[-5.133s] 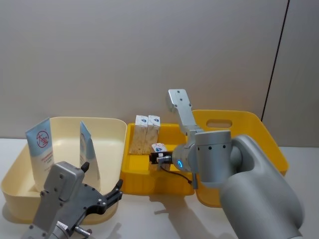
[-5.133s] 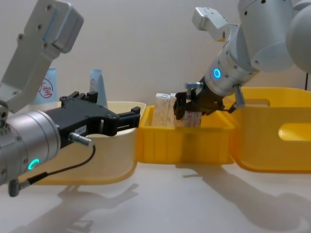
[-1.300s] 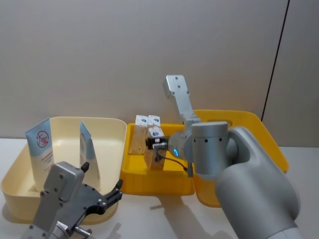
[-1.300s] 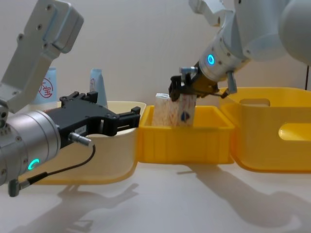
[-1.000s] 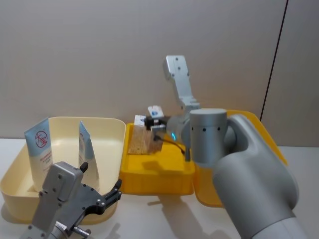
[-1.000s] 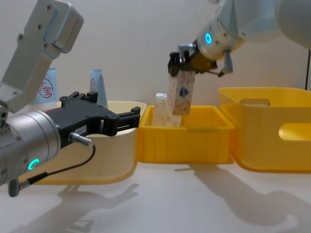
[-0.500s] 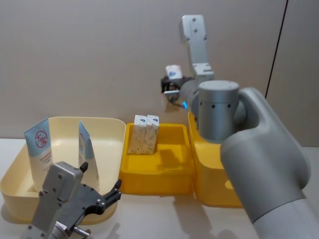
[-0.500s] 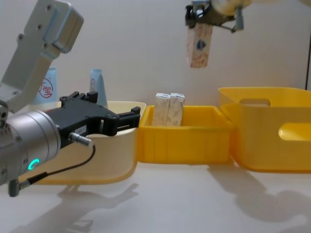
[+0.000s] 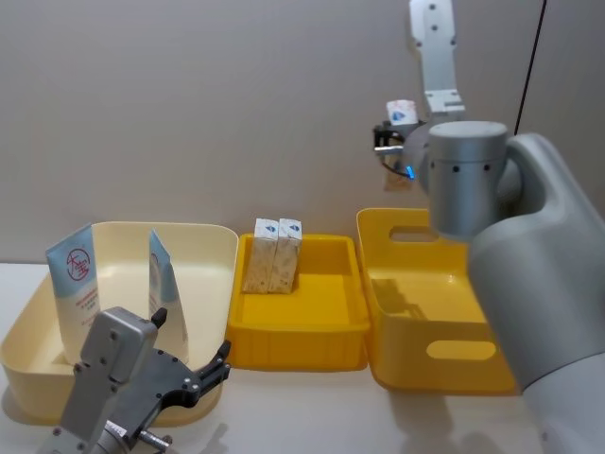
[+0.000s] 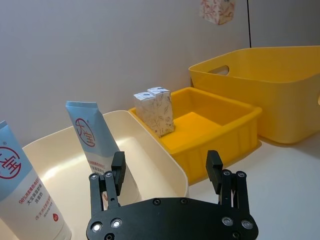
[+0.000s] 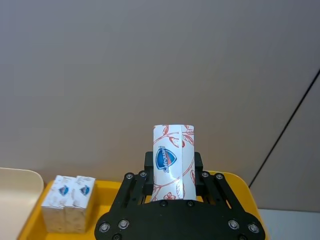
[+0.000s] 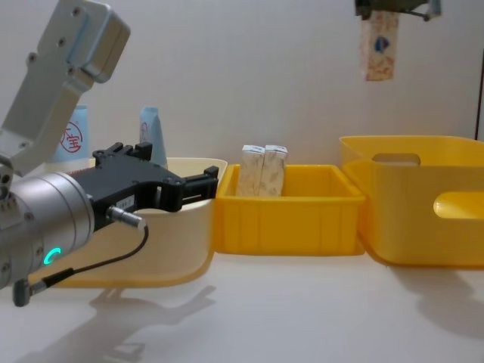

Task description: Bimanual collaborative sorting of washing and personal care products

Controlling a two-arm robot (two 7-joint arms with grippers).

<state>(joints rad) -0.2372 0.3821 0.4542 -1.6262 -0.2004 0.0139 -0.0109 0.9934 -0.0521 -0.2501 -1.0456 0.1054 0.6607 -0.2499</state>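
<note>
Carton (image 12: 378,45): clamped in R claw (image 11: 173,162), high over big yellow bin (image 9: 416,374), I see.
L claw (image 10: 165,170): fingers apart, parked nr cream bin (image 9: 213,251).

There are three bins: a small yellow bin (image 9: 298,352) in the middle, a cream bin (image 9: 216,248) just at its left, and a larger yellow bin (image 9: 444,371) just at its right. Two speckled cartons (image 9: 272,257) stand inside the small yellow bin. A third carton (image 12: 378,47), probably the same kind, is high above and to the right of it. Two squeeze tubes (image 9: 81,286) stand in the cream bin.
</note>
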